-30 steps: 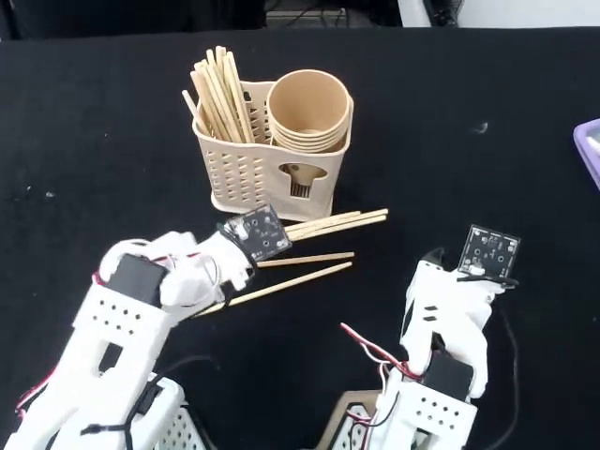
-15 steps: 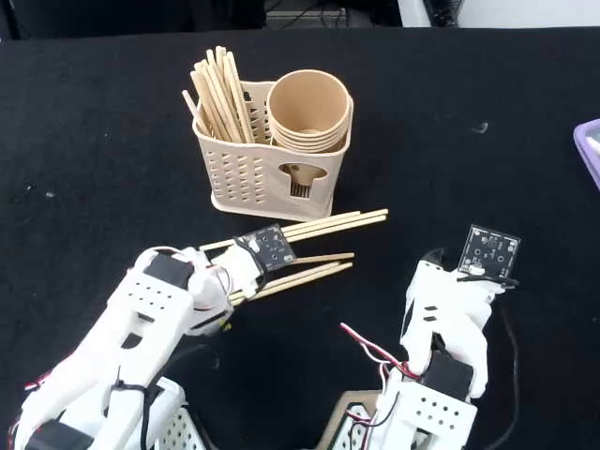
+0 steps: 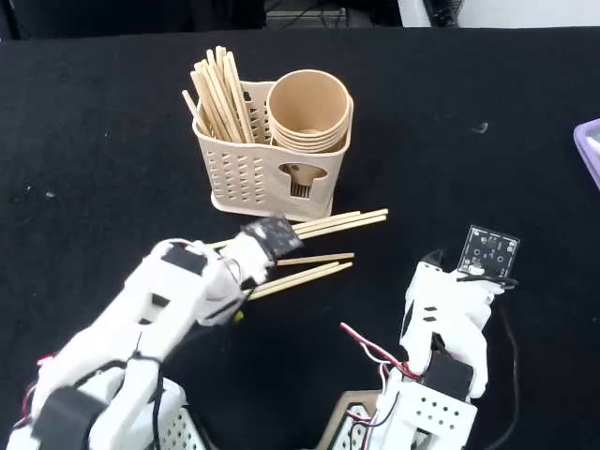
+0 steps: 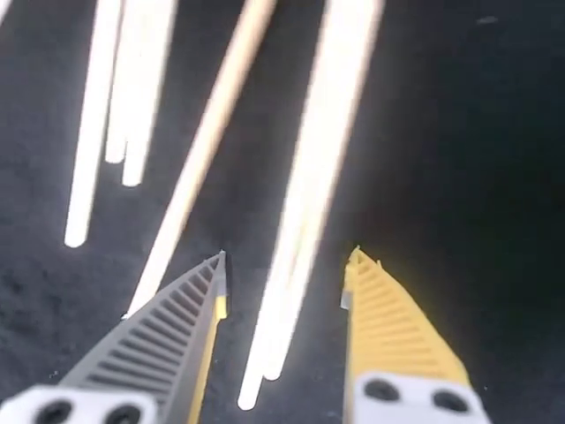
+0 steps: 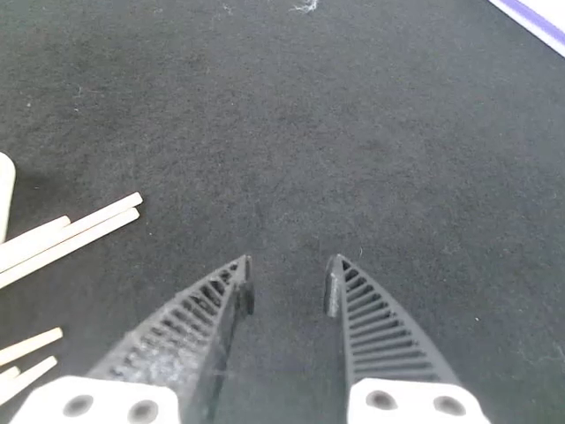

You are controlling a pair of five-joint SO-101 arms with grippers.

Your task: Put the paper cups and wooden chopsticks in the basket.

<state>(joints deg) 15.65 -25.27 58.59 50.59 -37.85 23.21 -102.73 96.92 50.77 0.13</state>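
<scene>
1. Nearest, the right arm (image 3: 445, 319) was held back at the near edge of the surface (image 3: 487, 84). Its jaws were a little apart over bare black cloth, with nothing between them. It was judged to be parked there so that the other arm had room.
2. Beside it, the left arm (image 3: 169, 291) was stretched over the loose chopsticks (image 4: 309, 221). Its jaws were apart, with a pair of sticks lying lengthwise between them and not yet clamped. The jaws were set near the sticks' near ends, seemingly so that one closing would take both sticks.
3. A single stick (image 4: 203, 168) lay just outside the grey jaw. Three more sticks (image 3: 337, 223) lay flat just in front of the basket (image 3: 253, 173). These were judged to be what was left of the task.
4. Farthest off, the basket stood upright. A bundle of chopsticks (image 3: 220, 89) leaned in the compartment on the left arm's side. The cups (image 3: 309, 108) were nested in a stack in the other compartment, so that part of the task looked done.
5. Compared with a second earlier, the left arm had been lowered and turned, so that its wrist sat more squarely over the loose sticks. The right arm, the basket and its contents were unchanged. A second stick now lay beside the nearest loose one.
</scene>
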